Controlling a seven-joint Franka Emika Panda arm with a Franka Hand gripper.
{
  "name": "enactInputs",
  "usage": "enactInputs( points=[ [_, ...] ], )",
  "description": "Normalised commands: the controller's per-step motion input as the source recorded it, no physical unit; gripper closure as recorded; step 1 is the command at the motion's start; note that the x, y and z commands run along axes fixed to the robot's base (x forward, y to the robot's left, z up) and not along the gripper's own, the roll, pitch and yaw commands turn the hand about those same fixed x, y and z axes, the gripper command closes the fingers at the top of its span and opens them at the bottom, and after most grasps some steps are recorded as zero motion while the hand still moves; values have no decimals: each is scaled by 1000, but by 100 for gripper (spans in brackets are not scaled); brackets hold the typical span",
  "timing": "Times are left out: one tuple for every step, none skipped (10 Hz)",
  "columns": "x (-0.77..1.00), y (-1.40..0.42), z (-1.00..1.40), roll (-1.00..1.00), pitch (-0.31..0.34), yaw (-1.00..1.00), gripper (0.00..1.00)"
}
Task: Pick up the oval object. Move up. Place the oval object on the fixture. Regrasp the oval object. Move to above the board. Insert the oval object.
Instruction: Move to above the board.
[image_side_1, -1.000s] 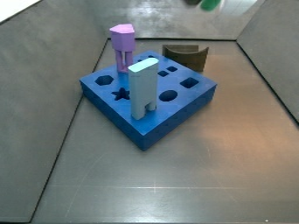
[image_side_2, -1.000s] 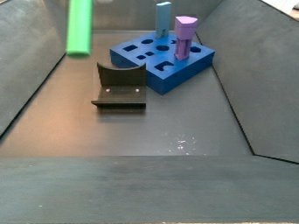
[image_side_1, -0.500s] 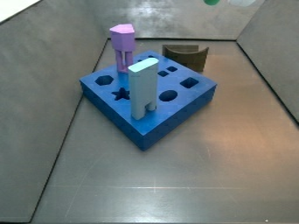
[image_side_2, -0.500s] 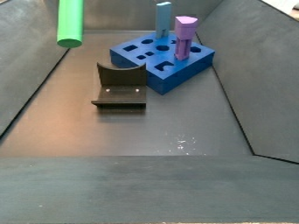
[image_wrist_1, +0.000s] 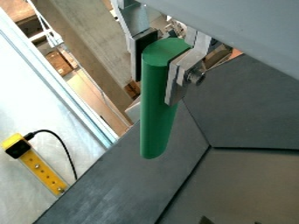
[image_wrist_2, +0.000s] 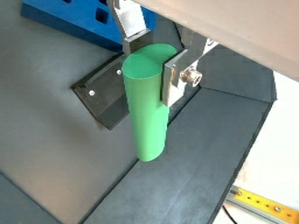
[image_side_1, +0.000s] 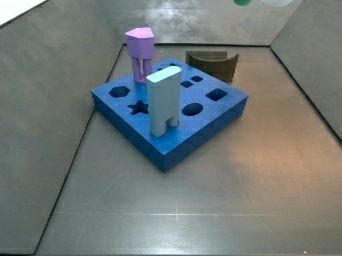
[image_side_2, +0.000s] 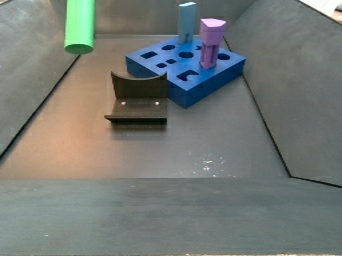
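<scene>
One blue board (image_side_1: 171, 112) sits on the floor with two pegs standing in it: a purple pentagonal peg (image_side_1: 140, 50) and a light-blue rectangular peg (image_side_1: 162, 98). One dark fixture (image_side_2: 135, 97) stands just beside the board, apart from it.

One green oval object (image_wrist_1: 159, 101) hangs high above the floor, well up over the fixture's side of the enclosure in a side view (image_side_2: 80, 26). In both wrist views the gripper (image_wrist_2: 158, 54) is clamped on the peg's upper end, a silver finger (image_wrist_1: 183, 70) flat against its side, most of its length hanging free below. The opposite finger is probably pressed behind the peg, though it is mostly hidden.
</scene>
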Motion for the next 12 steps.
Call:
enactInputs(
  points=[
    [114, -48, 4, 29, 154, 208, 100],
    [114, -48, 4, 30, 154, 207, 100],
    [114, -48, 4, 30, 155, 207, 100],
    [114, -48, 4, 30, 155, 207, 100],
    [114, -48, 4, 30, 155, 206, 100],
    [114, -48, 4, 30, 155, 206, 100],
    [114, -48, 4, 30, 155, 206, 100],
    [114, -48, 3, 30, 155, 206, 100],
    [114, -48, 3, 30, 155, 206, 100],
    [114, -48, 3, 30, 155, 206, 100],
    [113, -48, 3, 30, 155, 206, 100],
    [113, -48, 3, 30, 155, 206, 100]
  ],
)
